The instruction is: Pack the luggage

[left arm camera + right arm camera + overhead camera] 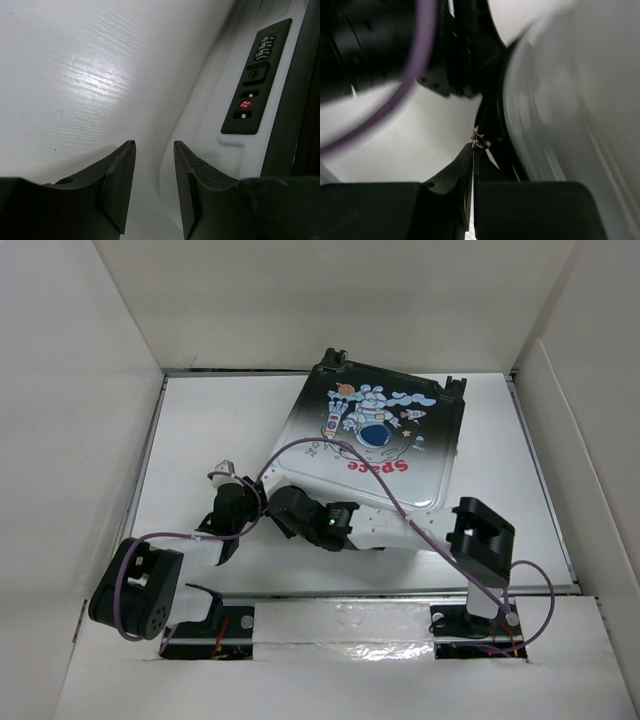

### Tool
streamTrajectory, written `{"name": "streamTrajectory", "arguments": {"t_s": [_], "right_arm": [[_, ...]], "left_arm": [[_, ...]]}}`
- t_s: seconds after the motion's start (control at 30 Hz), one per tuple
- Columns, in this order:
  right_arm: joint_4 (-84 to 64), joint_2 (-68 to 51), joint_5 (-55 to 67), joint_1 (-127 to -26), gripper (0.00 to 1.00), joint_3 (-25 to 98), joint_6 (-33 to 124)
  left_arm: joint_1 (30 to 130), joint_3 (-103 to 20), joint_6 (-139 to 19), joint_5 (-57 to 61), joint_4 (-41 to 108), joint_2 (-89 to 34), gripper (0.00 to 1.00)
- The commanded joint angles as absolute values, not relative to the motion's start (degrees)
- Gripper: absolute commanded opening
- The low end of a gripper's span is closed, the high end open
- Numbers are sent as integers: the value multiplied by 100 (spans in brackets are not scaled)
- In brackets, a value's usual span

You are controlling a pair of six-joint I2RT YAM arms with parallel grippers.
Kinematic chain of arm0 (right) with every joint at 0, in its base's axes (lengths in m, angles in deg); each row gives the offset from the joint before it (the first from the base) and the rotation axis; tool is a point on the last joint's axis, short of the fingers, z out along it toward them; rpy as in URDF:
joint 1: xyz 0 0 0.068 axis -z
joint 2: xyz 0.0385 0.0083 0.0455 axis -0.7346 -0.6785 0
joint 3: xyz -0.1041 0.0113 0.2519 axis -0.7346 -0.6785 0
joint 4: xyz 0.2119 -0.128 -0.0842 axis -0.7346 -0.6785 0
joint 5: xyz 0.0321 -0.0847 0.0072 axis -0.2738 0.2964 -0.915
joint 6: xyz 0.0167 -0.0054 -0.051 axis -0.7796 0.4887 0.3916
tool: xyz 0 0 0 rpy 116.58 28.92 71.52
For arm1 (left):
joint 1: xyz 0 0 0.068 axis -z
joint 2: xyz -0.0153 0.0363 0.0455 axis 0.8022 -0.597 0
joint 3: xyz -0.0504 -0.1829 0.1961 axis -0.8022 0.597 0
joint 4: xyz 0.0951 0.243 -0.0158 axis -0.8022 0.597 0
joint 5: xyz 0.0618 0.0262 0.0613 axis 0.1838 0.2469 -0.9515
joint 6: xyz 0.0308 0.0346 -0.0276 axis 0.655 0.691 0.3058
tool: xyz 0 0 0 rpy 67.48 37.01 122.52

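The luggage [400,480] lies flat and closed on the white table, astronaut print up, at the back centre-right. My right gripper [272,502] reaches to its near-left corner. In the right wrist view my right gripper [473,146] is shut on the small metal zipper pull [480,139] at the dark zipper line beside the white shell [555,100]. My left gripper [224,482] sits just left of the luggage. In the left wrist view my left gripper [154,145] is open and empty over the table. The white side of the luggage [210,115], with its black combination lock [255,75], is to its right.
White enclosure walls [80,390] surround the table [200,420] on the left, back and right. Purple cables [400,510] loop over the luggage's near edge. The left arm's black wrist [370,40] and cable fill the upper left of the right wrist view, close to my right gripper.
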State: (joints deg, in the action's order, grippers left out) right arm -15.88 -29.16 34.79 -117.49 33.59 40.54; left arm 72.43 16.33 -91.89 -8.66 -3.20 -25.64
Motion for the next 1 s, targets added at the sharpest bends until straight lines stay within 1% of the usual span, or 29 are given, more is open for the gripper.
{"name": "streamTrajectory", "arguments": {"t_s": [0.0,0.1,0.2,0.3,0.33,0.37,0.4,0.43,0.47,0.5,0.53,0.57,0.6,0.63,0.67,0.7,0.73,0.77,0.8,0.83,0.87,0.9,0.93,0.97], "right_arm": [[21,-3187,2091,-12312,0,4755,4334],[-94,-3522,2080,-12312,0,5422,4528],[-226,-3733,1967,-12312,0,5793,4572],[20,-3427,2036,-12312,0,5383,4476],[73,-3269,2089,-12312,3,4911,4345],[117,-2885,2159,-12312,15,4654,4300],[108,-2663,2273,-12312,30,4399,4239],[73,-2417,2335,-12312,58,3909,4194],[47,-2154,2379,-12312,68,3670,4194],[-101,-1621,2580,-12312,76,3467,4194],[-268,-1346,2765,-12312,84,3308,4177],[-548,-1082,2966,-12312,86,3002,4168],[-664,-540,3343,-12312,87,2851,4176],[-831,-273,3512,-12147,83,2728,4133],[-1180,8,3653,-12041,78,2509,4098],[-1271,280,3785,-11918,69,2377,4080],[-1359,849,3873,-11551,26,2245,4045],[-1525,1142,4022,-11287,4,2096,3958],[-1622,1440,4189,-10979,0,1789,3878],[-1693,1739,4190,-10602,0,1612,3782],[-1720,2316,4155,-9711,0,1437,3737],[-1702,2566,4007,-9197,0,1069,3702],[-1702,2795,3849,-8653,11,935,3580],[-1685,3101,3639,-7586,26,821,3544]], "left_arm": [[7655,1286,-9395,90,-1280,-2429,35],[7655,1487,-9404,-24,-1298,-2271,35],[7655,1663,-9483,-95,-1324,-2139,35],[7436,1769,-9536,-7,-1298,-1999,35],[7383,1778,-9545,19,-1280,-1963,36],[7321,1761,-9510,-15,-1219,-1910,37],[7321,1734,-9475,-59,-1062,-1806,37],[7321,1699,-9440,-94,-982,-1761,38],[7251,1603,-9404,-147,-894,-1708,39],[7250,1568,-9361,-165,-772,-1621,39],[7250,1532,-9343,-174,-727,-1576,40],[7250,1436,-9325,-191,-674,-1532,40],[7189,1392,-9299,-191,-561,-1454,40],[7189,1348,-9281,-200,-516,-1418,40],[7189,1269,-9272,-261,-463,-1383,41],[7189,1234,-9272,-288,-376,-1313,41],[7189,1216,-9246,-314,-349,-1286,41],[7189,1172,-9220,-367,-331,-1242,41],[7189,1154,-9193,-402,-279,-1207,41],[7189,1137,-9176,-420,-243,-1207,42],[7189,1093,-9123,-437,-208,-1215,42],[7189,1084,-9105,-429,-208,-1242,42],[7189,1075,-9097,-420,-217,-1251,42],[7189,1075,-9062,-429,-234,-1268,43]]}}
